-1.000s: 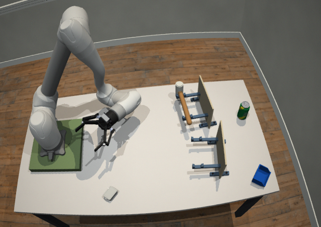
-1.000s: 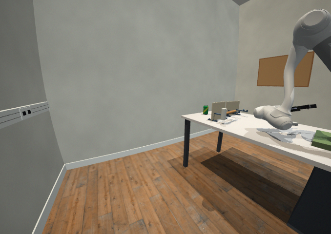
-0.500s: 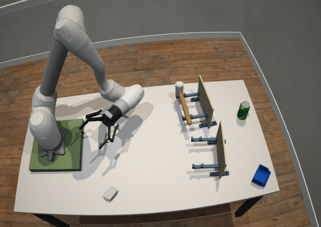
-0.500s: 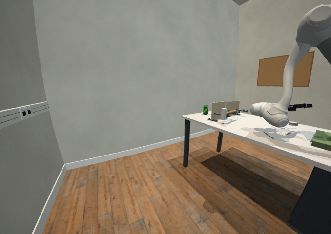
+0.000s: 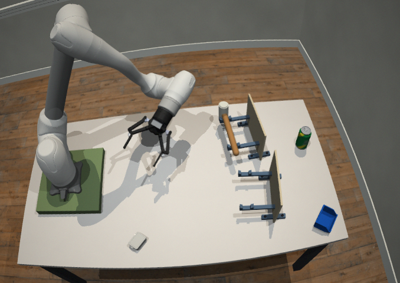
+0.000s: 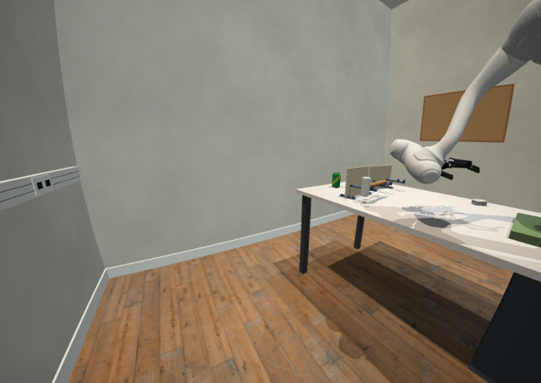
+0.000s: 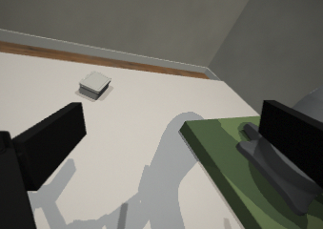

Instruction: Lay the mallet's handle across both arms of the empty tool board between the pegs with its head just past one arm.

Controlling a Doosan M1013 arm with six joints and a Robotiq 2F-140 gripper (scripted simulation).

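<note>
The mallet [image 5: 229, 131] has a brown wooden handle and a grey head [image 5: 223, 107]. It lies across the two blue arms of the far tool board [image 5: 256, 125], with its head at the far end. It also shows in the exterior view [image 6: 373, 183]. The empty tool board [image 5: 275, 186] stands nearer, with two bare blue arms [image 5: 255, 173]. My gripper [image 5: 147, 144] is open and empty above the middle of the table, well left of both boards. In the wrist view its two black fingers frame the table and the green base.
A green can [image 5: 303, 137] stands behind the boards at the right. A blue bin [image 5: 325, 218] sits at the near right corner. A small grey box [image 5: 137, 240] lies near the front edge and shows in the wrist view [image 7: 94, 85]. The arm stands on a green base [image 5: 72, 181].
</note>
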